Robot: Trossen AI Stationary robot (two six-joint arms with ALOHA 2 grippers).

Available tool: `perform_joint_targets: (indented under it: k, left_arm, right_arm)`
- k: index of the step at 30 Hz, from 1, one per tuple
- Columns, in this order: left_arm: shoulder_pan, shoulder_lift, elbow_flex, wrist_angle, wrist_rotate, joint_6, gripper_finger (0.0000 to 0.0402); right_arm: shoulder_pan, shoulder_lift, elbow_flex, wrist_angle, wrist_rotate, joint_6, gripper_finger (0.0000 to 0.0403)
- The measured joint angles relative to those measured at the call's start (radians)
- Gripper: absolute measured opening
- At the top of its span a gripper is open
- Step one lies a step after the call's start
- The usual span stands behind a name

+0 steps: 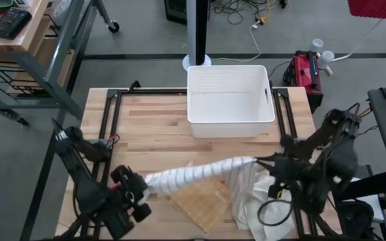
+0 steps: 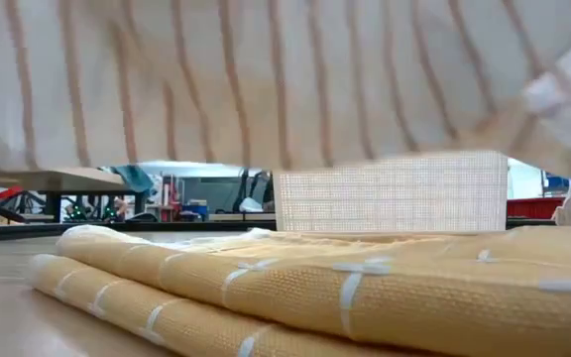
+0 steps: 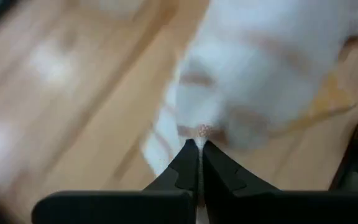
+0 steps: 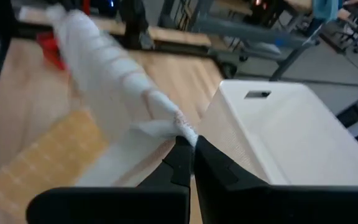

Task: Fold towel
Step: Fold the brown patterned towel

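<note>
1. The counter (image 1: 146,127) is a wooden top with a white bin (image 1: 230,100) at its far edge, right of the middle.
2. The white striped towel (image 1: 200,172) hangs stretched in the air across the counter's near half, bunched into a rope between the two hands, with loose cloth sagging near the right end.
3. A folded yellow towel (image 1: 203,201) lies under it by the near edge.
4. The left hand (image 1: 138,191), near the near left corner, is clenched on one end of the towel.
5. The right hand (image 1: 268,163), toward the right edge, is clenched on the other end.
6. To fold it well, I judge the hands should keep even tension, spread the bunched cloth flat and lay it clear of the yellow towel.
</note>
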Motion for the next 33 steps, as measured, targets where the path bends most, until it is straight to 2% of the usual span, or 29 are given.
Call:
perform_joint_targets:
  k: [2, 6, 13, 19, 22, 27, 30, 33]
  left_arm:
    - [-0.002, -0.04, -0.029, 0.019, 0.037, -0.002, 0.0]
    - [-0.013, -0.103, -0.036, 0.011, 0.027, -0.023, 0.0]
    - [-0.024, -0.181, -0.022, 0.013, -0.061, -0.005, 0.0]
    - [-0.024, -0.276, 0.017, 0.008, -0.083, -0.016, 0.0]
    - [-0.028, -0.293, 0.066, 0.006, -0.105, 0.049, 0.0]
    - [-0.034, -0.29, 0.211, 0.004, -0.216, 0.229, 0.0]
    - [-0.053, -0.266, 0.311, 0.006, -0.279, 0.354, 0.0]
    - [-0.086, -0.238, 0.402, 0.007, -0.32, 0.44, 0.0]
  right_arm:
    - [0.003, -0.028, 0.021, 0.001, 0.021, -0.038, 0.0]
    - [0.013, -0.092, 0.051, 0.002, 0.02, -0.117, 0.0]
    - [0.014, -0.193, 0.054, 0.017, -0.218, -0.217, 0.0]
    - [0.015, -0.196, 0.052, 0.051, -0.338, -0.233, 0.0]
    - [0.015, -0.181, 0.051, 0.137, -0.313, -0.296, 0.0]
    - [0.015, -0.174, 0.098, 0.221, -0.14, -0.395, 0.0]
    - [0.015, -0.177, 0.125, 0.282, -0.141, -0.468, 0.0]
    - [0.015, -0.175, 0.142, 0.339, -0.203, -0.493, 0.0]
